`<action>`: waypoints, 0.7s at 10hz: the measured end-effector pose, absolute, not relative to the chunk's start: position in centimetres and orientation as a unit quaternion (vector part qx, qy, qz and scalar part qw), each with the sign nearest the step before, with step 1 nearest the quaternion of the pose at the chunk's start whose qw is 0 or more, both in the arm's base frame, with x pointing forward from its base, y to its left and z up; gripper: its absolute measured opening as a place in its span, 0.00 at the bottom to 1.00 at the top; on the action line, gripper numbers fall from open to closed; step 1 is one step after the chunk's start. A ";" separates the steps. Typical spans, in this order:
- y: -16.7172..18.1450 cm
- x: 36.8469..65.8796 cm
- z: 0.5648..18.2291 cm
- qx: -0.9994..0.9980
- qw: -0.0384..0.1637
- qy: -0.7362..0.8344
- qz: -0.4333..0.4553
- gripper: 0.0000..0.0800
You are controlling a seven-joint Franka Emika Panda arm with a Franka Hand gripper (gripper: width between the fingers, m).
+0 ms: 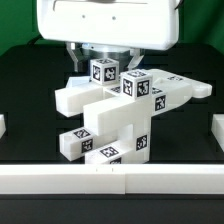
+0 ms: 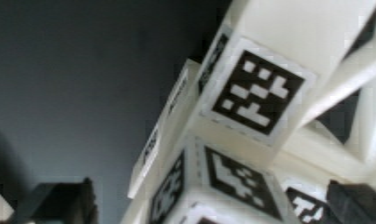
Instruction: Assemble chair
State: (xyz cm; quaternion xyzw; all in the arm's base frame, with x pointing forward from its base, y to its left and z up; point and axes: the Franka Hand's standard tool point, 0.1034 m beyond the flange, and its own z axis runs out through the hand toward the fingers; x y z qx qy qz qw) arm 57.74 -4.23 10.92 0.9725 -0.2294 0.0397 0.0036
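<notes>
The chair (image 1: pixel 118 108) is a part-joined cluster of white blocky parts with black-and-white tags in the middle of the black table. Bars stick out toward the exterior view's left and right. My gripper (image 1: pixel 100 58) hangs right over its top tagged block, under the white arm. In the wrist view the chair's tagged blocks (image 2: pixel 256 90) fill the right side of the picture close up. My gripper (image 2: pixel 206 205) has its dark fingers (image 2: pixel 60 202) wide apart on either side of a block, with a gap showing beside the one finger. The jaws stand open around the part.
A low white wall (image 1: pixel 110 178) runs along the table's front edge. Short white wall pieces stand at the exterior view's left (image 1: pixel 3 125) and right (image 1: pixel 216 135). The black table (image 1: pixel 30 75) lies around the chair.
</notes>
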 end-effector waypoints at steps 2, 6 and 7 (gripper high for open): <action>-4.2 57.8 11.0 0.988 0.008 -0.151 0.040 0.81; -4.4 57.9 11.1 0.998 0.023 0.040 0.039 0.81; -4.4 57.9 11.1 0.997 0.025 0.064 0.038 0.81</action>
